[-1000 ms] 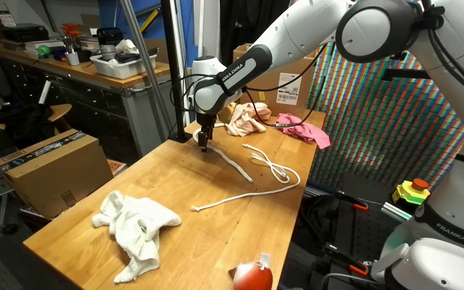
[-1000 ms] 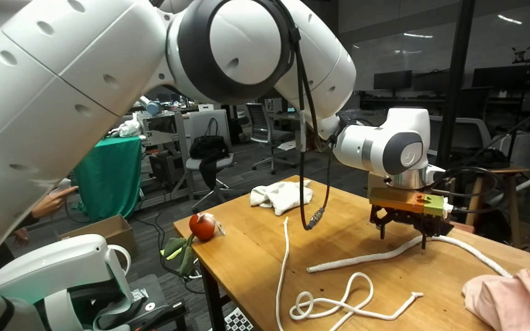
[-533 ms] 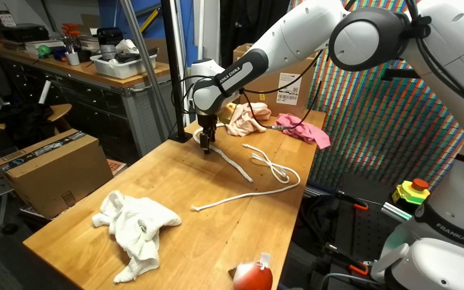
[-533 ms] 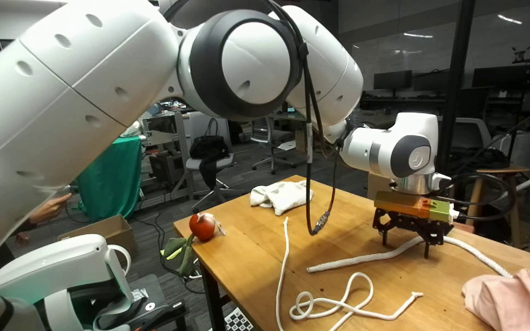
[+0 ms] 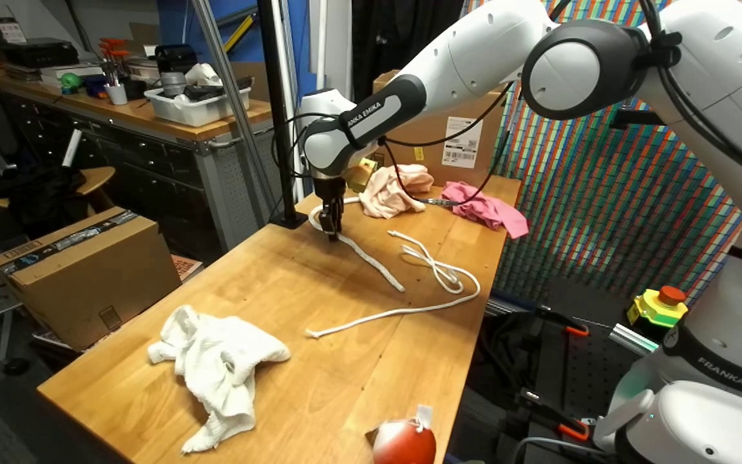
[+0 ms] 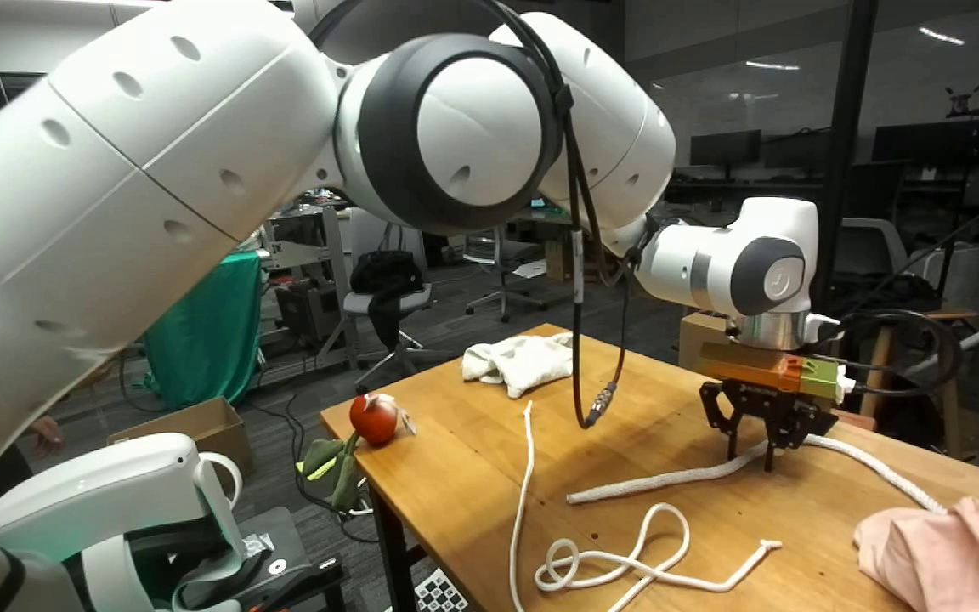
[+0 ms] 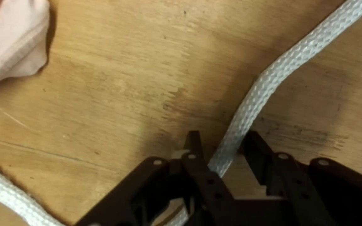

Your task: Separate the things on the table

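On the wooden table surface (image 5: 345, 380): crumpled white cloth (image 5: 213, 374) and red-orange round object (image 6: 375, 419) near the corners of one short edge; thin white cord (image 6: 653, 573) (both ends loose) looped beside a long edge, magenta-pink cloth (image 5: 490, 212) overhanging that edge; thicker braided cord (image 7: 267, 82) curving to bunched peach cloth (image 5: 384, 193).

Smooth wooden table (image 5: 345, 380) with a soft sheen, coarsely braided thick cord (image 7: 267, 80), smooth-looking thin cord (image 5: 403, 311), textured white cloth (image 5: 223, 364), soft matt peach cloth (image 5: 390, 193), matt pink cloth (image 5: 487, 209), glossy white arm (image 6: 489, 119), matt black gripper (image 7: 223, 135), paper-labelled cardboard box (image 5: 432, 161)

Taped cardboard box (image 5: 84, 280), cluttered wood-topped workbench (image 5: 131, 116).
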Robot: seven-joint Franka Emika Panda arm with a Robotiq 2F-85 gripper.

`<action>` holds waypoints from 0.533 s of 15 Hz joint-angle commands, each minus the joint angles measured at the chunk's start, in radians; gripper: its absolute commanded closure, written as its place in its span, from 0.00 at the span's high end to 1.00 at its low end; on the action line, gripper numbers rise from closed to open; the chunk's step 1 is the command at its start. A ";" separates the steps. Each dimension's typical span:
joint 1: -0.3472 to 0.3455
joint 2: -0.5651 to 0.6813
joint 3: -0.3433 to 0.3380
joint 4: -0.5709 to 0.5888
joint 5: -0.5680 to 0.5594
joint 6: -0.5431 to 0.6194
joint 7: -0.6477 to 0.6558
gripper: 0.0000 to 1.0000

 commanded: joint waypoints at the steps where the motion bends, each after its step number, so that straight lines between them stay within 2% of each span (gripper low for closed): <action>1: 0.002 0.004 0.007 0.033 -0.001 -0.016 0.006 0.13; 2: 0.007 -0.007 0.007 0.022 -0.005 -0.007 0.008 0.07; 4: 0.018 -0.031 0.007 -0.004 -0.013 0.017 0.009 0.04; 8: 0.055 -0.096 0.002 -0.077 -0.044 0.135 0.021 0.08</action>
